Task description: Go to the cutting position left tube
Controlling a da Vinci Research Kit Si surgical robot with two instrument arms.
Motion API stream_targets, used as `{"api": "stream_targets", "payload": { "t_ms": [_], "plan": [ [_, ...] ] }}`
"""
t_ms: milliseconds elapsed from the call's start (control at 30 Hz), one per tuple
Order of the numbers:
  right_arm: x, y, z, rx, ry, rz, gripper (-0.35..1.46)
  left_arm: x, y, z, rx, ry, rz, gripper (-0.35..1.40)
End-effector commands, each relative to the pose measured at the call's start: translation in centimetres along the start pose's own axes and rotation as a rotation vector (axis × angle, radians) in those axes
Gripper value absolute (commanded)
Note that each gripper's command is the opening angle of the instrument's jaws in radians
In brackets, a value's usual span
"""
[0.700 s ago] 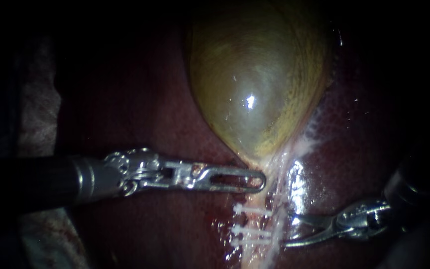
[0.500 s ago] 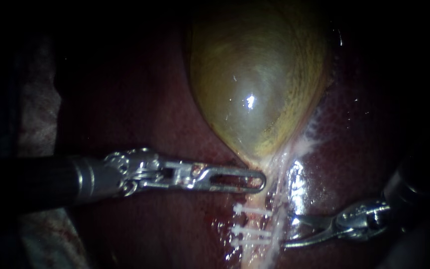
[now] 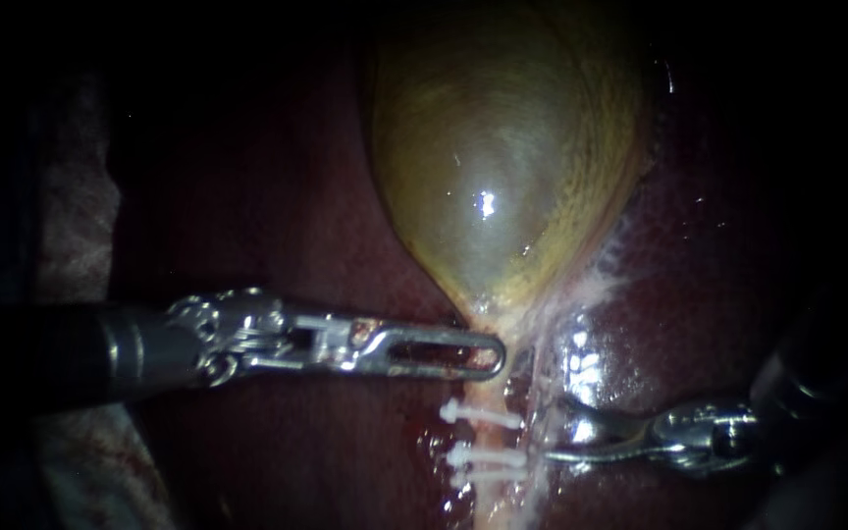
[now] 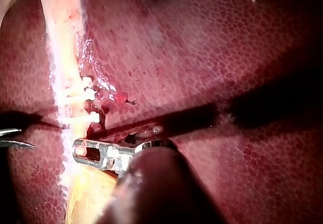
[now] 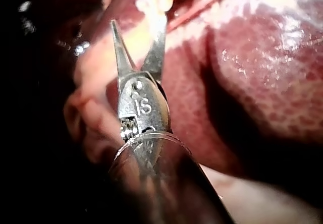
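Observation:
My left instrument (image 3: 488,355) comes in from the left, its slotted jaws shut on the pale tissue just under the gallbladder (image 3: 503,167) neck. Its jaws (image 4: 83,151) also show in the left wrist view, at the pale tube. Below the neck runs the left tube (image 3: 491,437), crossed by three white clips (image 3: 483,416). My right instrument (image 3: 556,432) has two thin blades and stands open. Its tips lie just right of a whitish strand (image 3: 542,432) beside the clipped tube, level with the clips. In the right wrist view its blades (image 5: 139,27) spread in front of pale tissue.
Dark red liver (image 3: 296,226) surrounds the gallbladder and shines wet at the right (image 3: 581,358). A pale cloth (image 3: 76,226) lies at the far left. The right instrument's blade tips (image 4: 15,138) show beside the clipped tube (image 4: 68,82) in the left wrist view.
My left instrument has drawn left and slightly up, and the clipped tube has shifted left with it. The right instrument's blades have moved up and left toward the tube, less widely spread.

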Motion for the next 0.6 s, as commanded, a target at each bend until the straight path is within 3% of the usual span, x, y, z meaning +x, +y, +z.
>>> {"api": "stream_targets", "payload": {
  "t_ms": [33, 267, 600],
  "plan": [
    [0.00, -0.01, 0.02, 0.004, -0.006, 0.002, 1.43, -0.01, 0.01, 0.00, -0.003, -0.002, 0.001, -0.35],
    [-0.02, -0.08, 0.16, 0.022, -0.044, 0.044, 1.41, -0.02, 0.07, -0.05, -0.007, -0.007, -0.001, -0.35],
    [-0.09, -0.08, 0.42, 0.040, -0.111, 0.083, 1.40, -0.01, 0.15, -0.14, -0.011, -0.011, -0.006, -0.35]
  ]
}}
